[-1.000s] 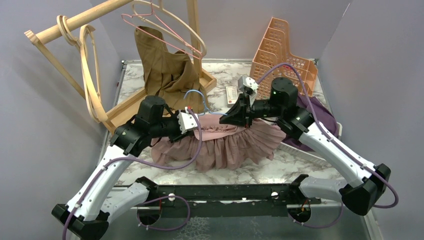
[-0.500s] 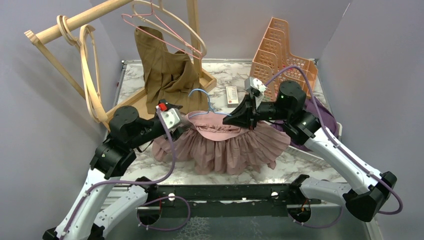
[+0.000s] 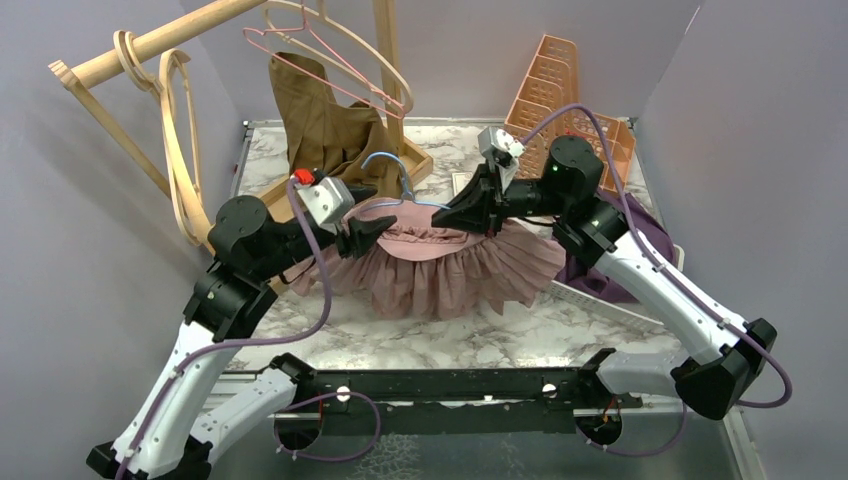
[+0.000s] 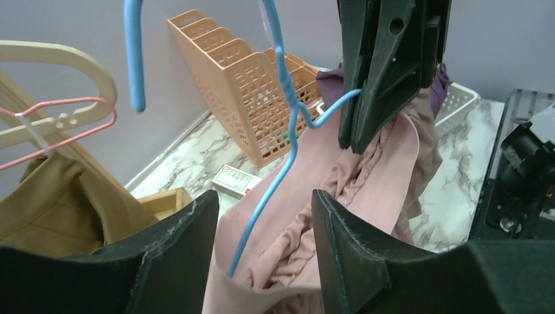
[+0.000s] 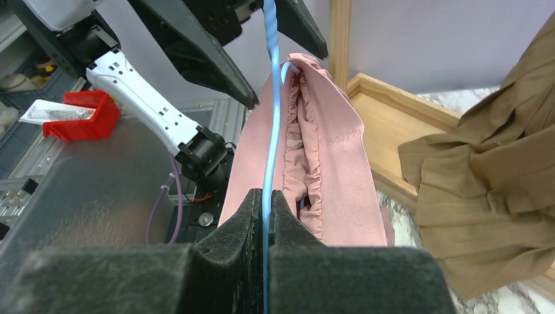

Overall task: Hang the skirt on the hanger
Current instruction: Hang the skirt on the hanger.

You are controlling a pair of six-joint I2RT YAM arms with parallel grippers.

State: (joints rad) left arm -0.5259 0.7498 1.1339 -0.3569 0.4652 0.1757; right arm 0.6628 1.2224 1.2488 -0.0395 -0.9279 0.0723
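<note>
Skirt (image 3: 450, 275) on blue hanger (image 3: 385, 160)
The hanger is clamped by right gripper (image 3: 441, 221) at 3 o'clock for support; left gripper (image 3: 373, 229) at 9 o'clock is spread around the waistband.

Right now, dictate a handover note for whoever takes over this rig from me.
Left tool: open, around the blue hanger end and the waistband, gripping nothing.
Right tool: shut on the blue hanger wire.
Pink skirt: waistband threaded over the hanger end nearest the left tool, ruffles draping to the table.
Left to do: check the waistband's other side; I can't tell whether it is on.
</note>
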